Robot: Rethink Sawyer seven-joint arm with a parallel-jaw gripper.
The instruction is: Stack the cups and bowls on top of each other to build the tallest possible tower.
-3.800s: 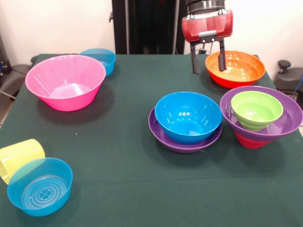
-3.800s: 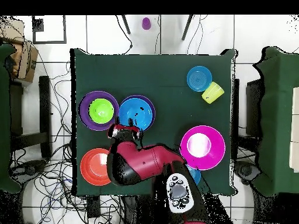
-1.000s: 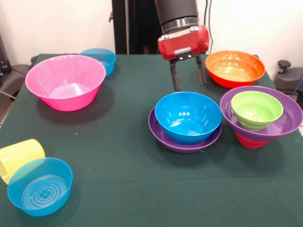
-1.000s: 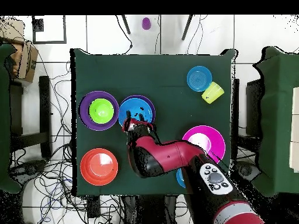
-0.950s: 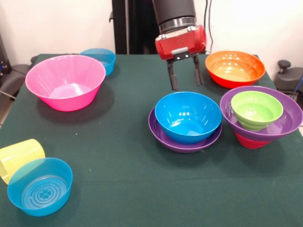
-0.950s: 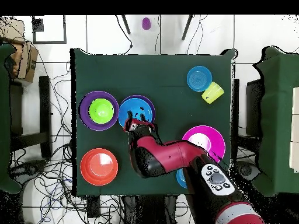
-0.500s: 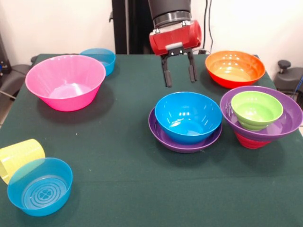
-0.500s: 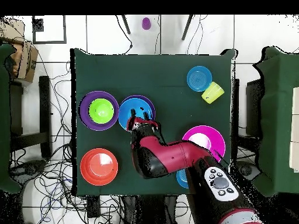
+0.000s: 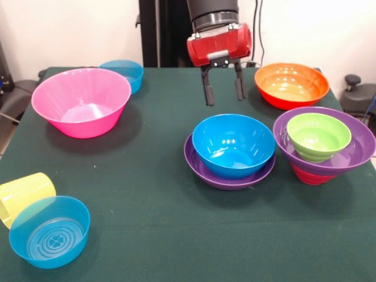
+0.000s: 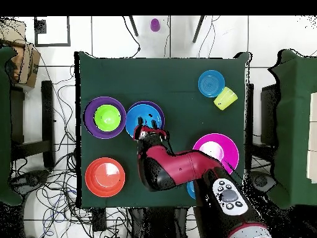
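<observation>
gripper (image 9: 223, 94) points down above table, behind blue bowl (image 9: 233, 145) | fingers spread, empty | bowl glossy, round, nested in purple bowl (image 9: 202, 166)

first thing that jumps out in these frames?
The big pink bowl at the front view's left, standing alone, and the red gripper hanging open and empty just behind the blue bowl, which sits in a wide purple bowl. At the right, a green bowl nests in another purple bowl atop a red one, the tallest stack so far.
</observation>
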